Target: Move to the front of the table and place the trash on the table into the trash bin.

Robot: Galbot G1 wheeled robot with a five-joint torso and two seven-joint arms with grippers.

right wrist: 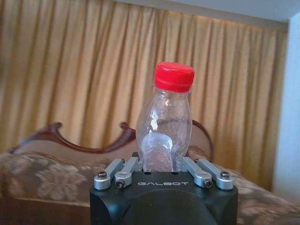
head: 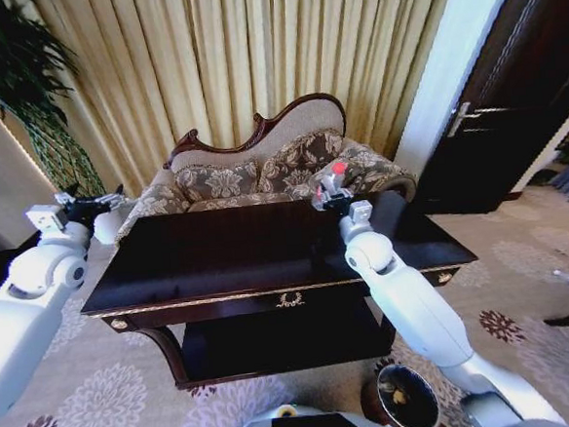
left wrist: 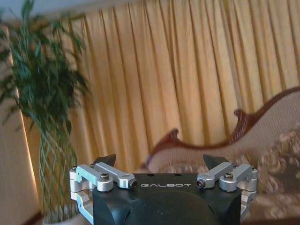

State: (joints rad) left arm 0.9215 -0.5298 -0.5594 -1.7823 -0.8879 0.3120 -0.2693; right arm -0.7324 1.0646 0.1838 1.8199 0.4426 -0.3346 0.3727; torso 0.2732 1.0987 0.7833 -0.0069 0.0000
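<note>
In the head view we see the dark glossy desk [head: 220, 262] across the middle of the frame, with its gold emblem on the front drawer. Behind it stands a patterned sofa [head: 262, 171] before long yellow curtains [head: 244, 50].

Our right gripper [head: 330, 197] is right of the centre of the frame, above the far right part of the desk. Its jaws are closed around a clear plastic bottle [head: 333, 180] with a red cap. In the right wrist view the bottle [right wrist: 165, 124] stands upright between the jaws of the right gripper [right wrist: 164, 169], the cap on top, and the curtains are behind it.

Our left gripper [head: 98, 200] is at the middle left of the head view, beside the left end of the desk and apart from it. In the left wrist view its jaws [left wrist: 161, 164] stand wide and hold nothing.

The trash bin [head: 403, 399] is on the carpet at the lower right of the head view, in front of the desk and far lower than it. A small pale scrap lies inside it.
</note>
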